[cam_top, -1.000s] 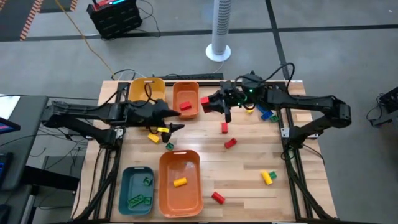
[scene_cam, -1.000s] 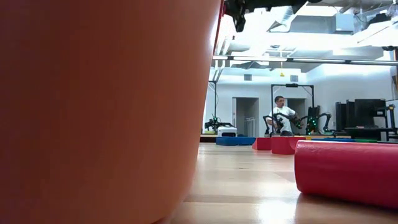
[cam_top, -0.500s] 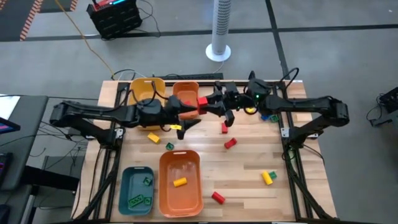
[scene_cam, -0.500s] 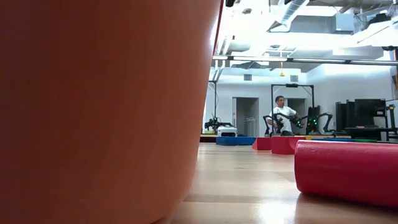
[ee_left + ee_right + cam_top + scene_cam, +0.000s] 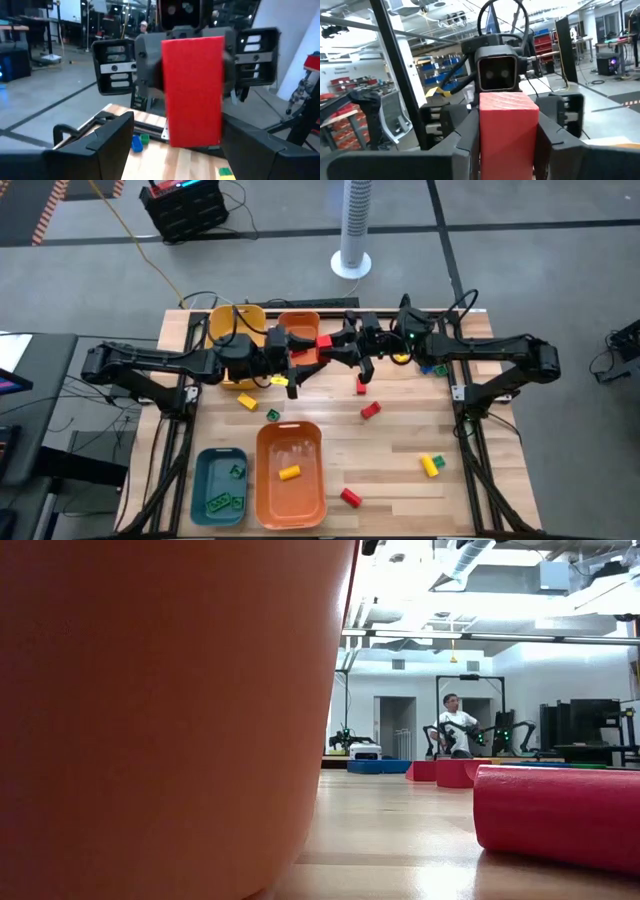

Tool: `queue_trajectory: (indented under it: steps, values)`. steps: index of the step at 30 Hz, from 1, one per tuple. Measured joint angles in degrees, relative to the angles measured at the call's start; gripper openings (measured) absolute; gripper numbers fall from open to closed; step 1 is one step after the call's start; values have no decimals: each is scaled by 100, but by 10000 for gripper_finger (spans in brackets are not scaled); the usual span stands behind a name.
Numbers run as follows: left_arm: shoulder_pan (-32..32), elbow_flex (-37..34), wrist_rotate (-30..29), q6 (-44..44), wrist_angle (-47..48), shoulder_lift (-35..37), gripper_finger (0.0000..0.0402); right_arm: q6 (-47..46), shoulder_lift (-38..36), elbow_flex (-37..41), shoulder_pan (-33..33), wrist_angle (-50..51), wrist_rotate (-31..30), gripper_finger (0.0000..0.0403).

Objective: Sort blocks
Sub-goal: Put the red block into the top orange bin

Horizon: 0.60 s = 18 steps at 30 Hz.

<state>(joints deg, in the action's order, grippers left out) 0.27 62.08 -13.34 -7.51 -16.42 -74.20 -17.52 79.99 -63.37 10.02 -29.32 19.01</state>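
The right gripper [image 5: 330, 346] is clamped on a red block [image 5: 325, 341], holding it above the far orange bin [image 5: 297, 325]. Facing it, the left gripper [image 5: 300, 358] has its fingers spread apart on either side of the block.

We look straight down on the whole table [image 5: 400, 450]. Low view sits at tabletop level, jammed against an orange bin [image 5: 160, 720]. Both wrist views face each other closely, sharing the red block [image 5: 192, 90].
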Motion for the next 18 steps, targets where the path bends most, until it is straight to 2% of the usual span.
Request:
queue_trajectory:
  steps: [10, 14, 18]
  values:
    - [5, 0, -46, 16, -121, -6, 269, 11, -2, 0, -68, 60, -50, 118]
    - [19, 0, -47, -13, -151, -6, 227, 4, -2, 0, -90, 76, -53, 119]
    - [14, 0, -43, -31, -137, -6, 166, 3, -2, 0, -94, 213, -66, 119]
